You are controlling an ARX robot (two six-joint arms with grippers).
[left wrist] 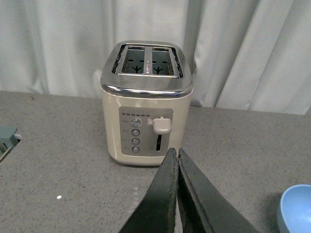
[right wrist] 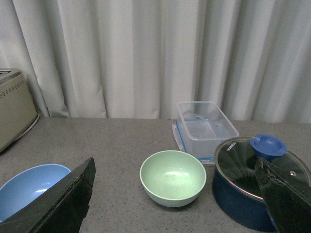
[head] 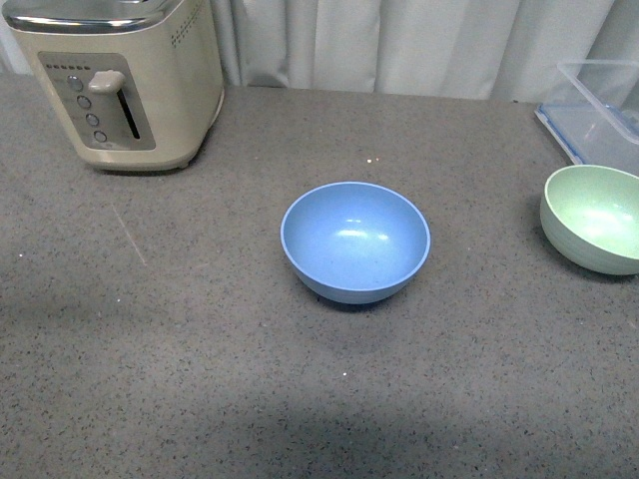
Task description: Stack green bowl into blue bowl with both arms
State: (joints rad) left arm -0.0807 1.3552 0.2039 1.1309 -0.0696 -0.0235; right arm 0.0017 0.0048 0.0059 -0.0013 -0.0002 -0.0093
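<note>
The left gripper (left wrist: 176,158) is holding its two fingers pressed flat together, closed on nothing, and is pointing across the counter (head: 200,339) toward the toaster (left wrist: 146,111). The right gripper (right wrist: 174,166) is hanging wide open and empty. Its fingers (right wrist: 68,196) are spread far apart, and the green bowl (right wrist: 173,177) is showing in the gap beyond their tips. Neither arm is showing in the front view.

The blue bowl (head: 355,239) is sitting upright and empty at about the middle of the counter, touching nothing. The green bowl is sitting upright and empty at the counter's right edge, well apart from the blue one and slightly farther back, with the front view cutting off part of it. A dark blue pot (right wrist: 228,199) under a glass lid (right wrist: 243,167) is standing just beside the green bowl, showing only in the right wrist view.

Farther back, a clear container (head: 599,105) is resting open-topped at the far right corner, near the green bowl. The toaster is standing at the far left corner, its lever side facing the robot and its slots empty. A pale curtain (head: 399,40) is hanging along the far edge.
</note>
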